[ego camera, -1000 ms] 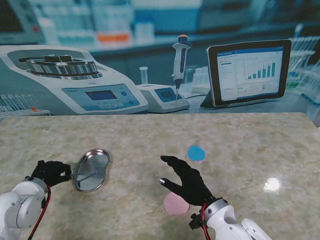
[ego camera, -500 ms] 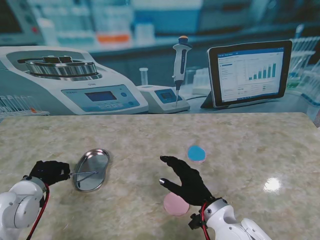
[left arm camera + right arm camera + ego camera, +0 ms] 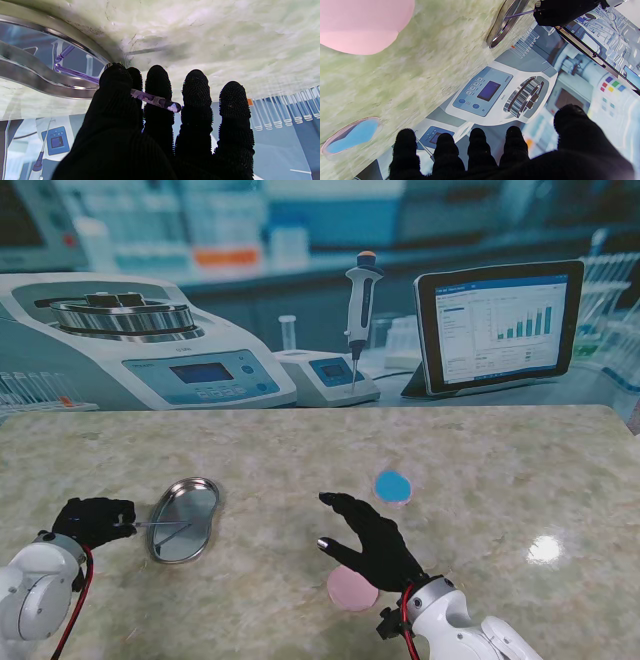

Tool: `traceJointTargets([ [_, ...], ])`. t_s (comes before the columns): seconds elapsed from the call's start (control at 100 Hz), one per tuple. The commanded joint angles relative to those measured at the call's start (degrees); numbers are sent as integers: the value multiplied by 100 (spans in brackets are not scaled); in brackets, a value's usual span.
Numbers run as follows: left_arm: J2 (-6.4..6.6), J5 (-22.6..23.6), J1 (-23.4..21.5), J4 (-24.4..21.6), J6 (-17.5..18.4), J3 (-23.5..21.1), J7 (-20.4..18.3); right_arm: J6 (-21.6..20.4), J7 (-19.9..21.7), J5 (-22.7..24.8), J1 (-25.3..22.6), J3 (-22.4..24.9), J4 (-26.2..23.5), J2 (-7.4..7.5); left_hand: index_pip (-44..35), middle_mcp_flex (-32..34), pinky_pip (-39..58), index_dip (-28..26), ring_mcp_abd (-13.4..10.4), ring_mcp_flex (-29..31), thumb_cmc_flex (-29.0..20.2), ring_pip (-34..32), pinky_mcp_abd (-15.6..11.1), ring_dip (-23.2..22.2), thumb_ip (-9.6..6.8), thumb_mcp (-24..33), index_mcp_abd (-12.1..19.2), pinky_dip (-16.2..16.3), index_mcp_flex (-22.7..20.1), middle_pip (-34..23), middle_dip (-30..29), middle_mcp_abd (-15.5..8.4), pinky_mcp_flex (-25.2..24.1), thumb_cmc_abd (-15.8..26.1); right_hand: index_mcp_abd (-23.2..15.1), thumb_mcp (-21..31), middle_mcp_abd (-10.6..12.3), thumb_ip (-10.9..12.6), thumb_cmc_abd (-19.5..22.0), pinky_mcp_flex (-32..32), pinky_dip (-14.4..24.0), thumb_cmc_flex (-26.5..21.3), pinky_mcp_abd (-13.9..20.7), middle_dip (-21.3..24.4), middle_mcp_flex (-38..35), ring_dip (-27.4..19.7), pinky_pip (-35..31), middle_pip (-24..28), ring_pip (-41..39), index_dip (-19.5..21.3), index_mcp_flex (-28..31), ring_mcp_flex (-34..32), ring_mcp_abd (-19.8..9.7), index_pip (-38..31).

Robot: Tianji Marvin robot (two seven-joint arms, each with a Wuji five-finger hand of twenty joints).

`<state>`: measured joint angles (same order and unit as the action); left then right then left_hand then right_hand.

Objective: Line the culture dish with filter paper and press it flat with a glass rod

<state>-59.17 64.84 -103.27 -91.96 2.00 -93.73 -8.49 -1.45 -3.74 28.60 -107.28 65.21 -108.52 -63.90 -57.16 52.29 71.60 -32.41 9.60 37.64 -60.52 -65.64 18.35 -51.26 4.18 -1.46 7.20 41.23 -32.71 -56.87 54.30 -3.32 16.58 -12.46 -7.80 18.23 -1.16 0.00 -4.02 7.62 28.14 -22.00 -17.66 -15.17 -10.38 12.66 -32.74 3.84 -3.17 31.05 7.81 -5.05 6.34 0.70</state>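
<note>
My left hand [image 3: 92, 520] is shut on a thin glass rod [image 3: 160, 524], pinched between thumb and fingers [image 3: 160, 82]. The rod [image 3: 155, 100] reaches over the rim into a kidney-shaped metal tray [image 3: 205, 490] at the left of the table. My right hand [image 3: 375, 545] is open, fingers spread, hovering just beyond a pink round disc [image 3: 350, 590] that lies nearer to me. A blue disc [image 3: 392, 486] lies farther from me, inside a shallow clear dish [image 3: 352, 136]. The right wrist view also shows the pink disc [image 3: 362, 25] and the tray [image 3: 505, 25].
The marbled table top [image 3: 500, 470] ends at a printed lab backdrop showing a centrifuge [image 3: 130, 340], a pipette [image 3: 360, 310] and a tablet [image 3: 497, 325]. A bright glare spot [image 3: 544, 549] sits on the table at the right.
My left hand has drawn slightly left and away from the tray, still holding the rod, whose tip stays over the tray. The right hand has hardly moved.
</note>
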Motion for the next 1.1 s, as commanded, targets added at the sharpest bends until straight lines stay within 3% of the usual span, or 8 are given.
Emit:
traceJointTargets([
  [0.0,-15,-50,-52,-29,25,-38,33,13,12,3,-26,-27,10,-7,-730,203,287,-409,3,155,171,-239,231,-123,265,1632,661,247,-290,-213,195,-174,35,-214,-106,-37,233,-144,-88,31,134,53,147,-48,176,83,-76,24,92,41,-7,83,-208,4],
  [0.04,-22,-77,-68,-43,37,-59,71,11,12,6,-25,-28,12,-6,-742,222,324,-475,9,164,603,-270,242,-140,511,2495,675,268,-320,-241,221,-168,36,-423,-102,-33,233,-143,-87,30,134,47,147,-47,179,83,-79,23,92,43,-7,81,-211,5],
  [0.14,-39,-145,-112,-88,77,-118,148,10,12,8,-22,-29,15,-6,-748,260,342,-623,-2,193,795,-312,265,-163,606,2866,713,282,-357,-272,270,-178,44,-527,-102,-36,238,-143,-91,31,134,50,150,-47,178,84,-88,25,92,49,-6,81,-204,7],
  [0.48,-93,-374,-226,-244,165,-246,361,3,0,9,-24,-22,24,-9,-955,302,453,-1140,28,239,1025,-560,285,-316,771,3270,704,347,-362,-529,331,-169,78,-600,-97,-34,236,-143,-89,34,129,53,147,-46,177,84,-105,30,92,68,-7,81,-209,9],
  [0.8,-143,-580,-283,-349,231,-302,580,1,-5,-5,-20,-21,30,-11,-1040,386,532,-1644,57,327,1417,-714,377,-407,1025,3946,711,423,-466,-762,388,-173,136,-762,-89,-37,241,-144,-80,37,118,60,150,-43,179,84,-106,30,97,92,-8,83,-208,5],
  [1.09,-189,-848,-372,-456,286,-392,678,-5,0,-8,-17,-17,34,-11,-1058,398,535,-1739,58,346,1472,-718,387,-408,1056,4032,721,429,-477,-767,396,-178,153,-783,-85,-32,238,-143,-91,38,111,48,151,-43,173,85,-107,36,97,108,-8,80,-210,5],
])
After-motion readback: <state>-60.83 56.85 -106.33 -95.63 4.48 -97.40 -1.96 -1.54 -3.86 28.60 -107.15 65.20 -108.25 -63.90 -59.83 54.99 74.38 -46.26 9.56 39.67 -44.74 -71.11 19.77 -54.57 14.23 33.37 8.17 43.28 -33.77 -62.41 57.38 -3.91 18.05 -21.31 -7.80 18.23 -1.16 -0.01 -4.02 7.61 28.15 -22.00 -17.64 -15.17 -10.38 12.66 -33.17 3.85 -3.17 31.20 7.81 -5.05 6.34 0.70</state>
